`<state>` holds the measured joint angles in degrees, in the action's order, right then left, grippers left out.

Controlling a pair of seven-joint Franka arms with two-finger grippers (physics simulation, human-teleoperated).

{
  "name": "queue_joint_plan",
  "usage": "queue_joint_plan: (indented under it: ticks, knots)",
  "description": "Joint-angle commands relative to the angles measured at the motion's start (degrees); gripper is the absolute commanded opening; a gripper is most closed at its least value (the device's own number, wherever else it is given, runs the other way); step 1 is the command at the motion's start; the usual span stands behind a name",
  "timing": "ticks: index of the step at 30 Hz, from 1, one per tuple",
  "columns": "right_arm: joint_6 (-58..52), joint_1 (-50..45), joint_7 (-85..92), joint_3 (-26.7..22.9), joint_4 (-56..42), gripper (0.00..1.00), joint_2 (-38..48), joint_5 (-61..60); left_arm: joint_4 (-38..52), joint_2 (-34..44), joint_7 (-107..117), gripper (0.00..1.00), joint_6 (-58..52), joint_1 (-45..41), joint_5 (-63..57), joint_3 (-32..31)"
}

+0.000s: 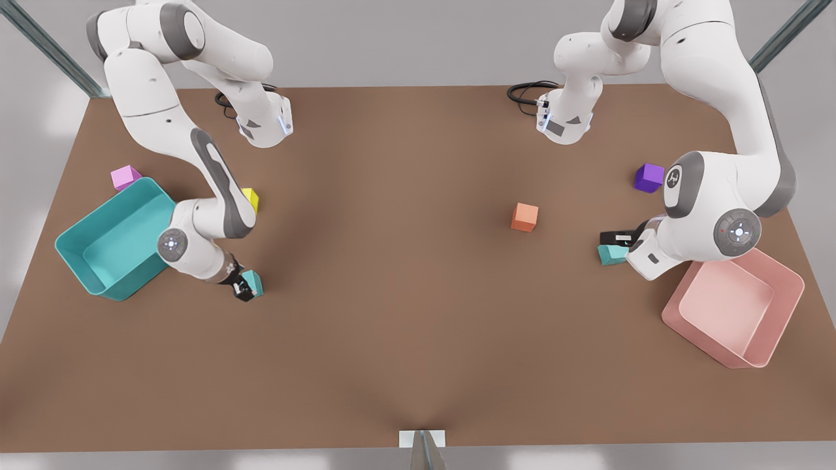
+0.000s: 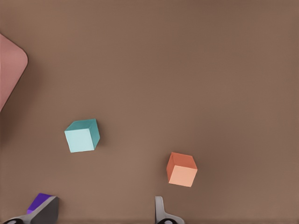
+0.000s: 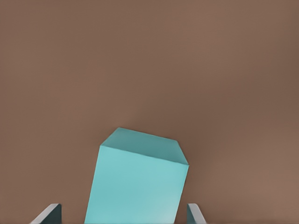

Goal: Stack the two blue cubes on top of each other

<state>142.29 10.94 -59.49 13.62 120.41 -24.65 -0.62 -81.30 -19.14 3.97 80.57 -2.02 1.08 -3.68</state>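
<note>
**Two teal cubes, one at my right gripper and one well below my left, well apart on the table**

In the front view, a brown tabletop [image 1: 405, 313] carries my two white arms. One small matte teal cube [image 1: 253, 282] lies toward the front view's left, just beside a large teal rectangular bin [image 1: 98, 261]. My right gripper [image 1: 243, 287] is right up against this cube. The right wrist view adds what the front view hides: the cube [image 3: 138, 186] sits tilted between my spread fingers [image 3: 49, 214], with a visible gap on one side, so I am not clamping it.

The other small matte teal cube [image 1: 612, 254] lies toward the front view's right, near a pale pink rectangular bin [image 1: 777, 313]. My left gripper [image 1: 620, 238] is high above the table. In the left wrist view my fingertips [image 2: 161, 212] stand wide apart, and the cube [image 2: 81, 135] rests on the table beyond them, untouched.

That wrist view also shows a small orange cube [image 2: 182, 169] near the teal one and a small purple cube [image 2: 41, 201] behind one fingertip.

The front view alone shows a small lilac cube [image 1: 125, 177] and a small yellow cube [image 1: 251, 198] on the far side of the teal bin.
</note>
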Motion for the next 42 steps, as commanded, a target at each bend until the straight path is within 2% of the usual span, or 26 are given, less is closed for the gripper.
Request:
queue_joint_plan:
  ticks: [1, 10, 13, 15, 17, 19, 20, 22, 24, 25, 29, 32, 35, 37, 38, 39, 42]
  knots:
    - [1.23, -0.04, -9.85, 0.01, -0.17, 1.0, -0.67, -0.08, 0.0, 0.07, 0.25, 1.0, -0.15, 0.0, -0.02, -0.01]
    - [3.43, 0.22, -9.76, -0.26, -2.11, 0.99, -5.32, 0.0, 0.09, 0.15, 0.34, 1.0, -1.73, -0.17, 0.06, -0.27]
    - [3.7, 0.22, -9.59, -0.26, -2.99, 0.95, -6.73, 0.27, 0.0, 0.07, 0.34, 1.0, -1.73, -0.09, 0.06, -0.27]
    - [3.61, 0.75, -9.5, -0.26, -2.99, 0.74, -6.56, 0.27, 0.09, 0.07, 0.34, 1.0, -1.82, 0.0, 0.06, -0.27]
    - [3.17, 1.1, -9.33, -0.17, -3.07, 0.58, -5.5, 0.27, 0.0, 0.07, 0.34, 1.0, -1.82, -0.09, 0.06, -0.27]
    - [2.73, 1.19, -9.5, 0.36, -3.34, 0.57, -4.36, 0.09, 0.0, 0.07, 0.34, 1.0, -2.78, -0.44, 0.06, -0.27]
    - [1.59, 0.92, -9.68, 0.71, -4.39, 0.57, -3.83, 0.09, 0.09, 0.24, 0.77, 1.0, -3.13, -1.32, 0.06, -0.27]
    - [0.18, 0.84, -10.38, 4.75, -5.54, 0.58, -2.69, -0.08, 0.09, 0.24, 1.57, 1.0, -3.57, -1.67, 0.15, -0.27]
    - [0.18, 0.14, -18.19, 11.43, -6.5, 0.58, -2.07, -0.08, 0.18, 0.24, 1.39, 1.0, -3.57, -1.32, 0.06, -0.27]
    - [0.27, -4.6, -23.55, 11.78, -8.52, 0.58, -2.6, -0.08, 0.26, 0.42, 1.48, 1.0, -3.66, -1.58, 0.06, -0.27]
    - [0.71, -23.15, -46.75, 10.2, -21.44, 0.58, -10.16, 3.42, 0.26, 0.33, 1.57, 1.0, -3.66, -1.76, 0.15, -0.27]
    - [0.53, -32.46, -69.42, 9.76, -32.68, 0.58, -18.76, 20.91, 0.35, 0.16, 3.59, 1.0, -2.43, -1.32, -0.02, -0.1]
    - [0.27, -38.89, -73.48, 7.22, -37.7, 0.58, -22.64, 22.33, 2.11, 0.24, 3.68, 1.0, -2.08, 3.78, -0.55, 0.43]
    - [0.36, -40.47, -74.36, 6.25, -38.49, 0.59, -23.78, 22.33, -0.08, -0.46, 7.37, 1.0, 3.71, 9.75, -0.11, 0.6]
    - [0.36, -40.65, -74.37, 6.25, -39.2, 0.64, -24.48, 22.33, -6.23, 1.38, 10.43, 1.0, 9.51, 10.11, 0.15, 1.48]
    - [0.27, -40.82, -74.45, 6.25, -39.72, 1.0, -24.92, 22.33, -11.49, 1.39, 14.13, 1.0, 14.6, 9.5, 0.24, 1.48]
    - [0.27, -41.7, -74.45, 6.25, -40.34, 1.0, -25.1, 22.33, -22.85, 1.47, 13.87, 1.0, 31.49, 9.41, 1.65, 1.48]
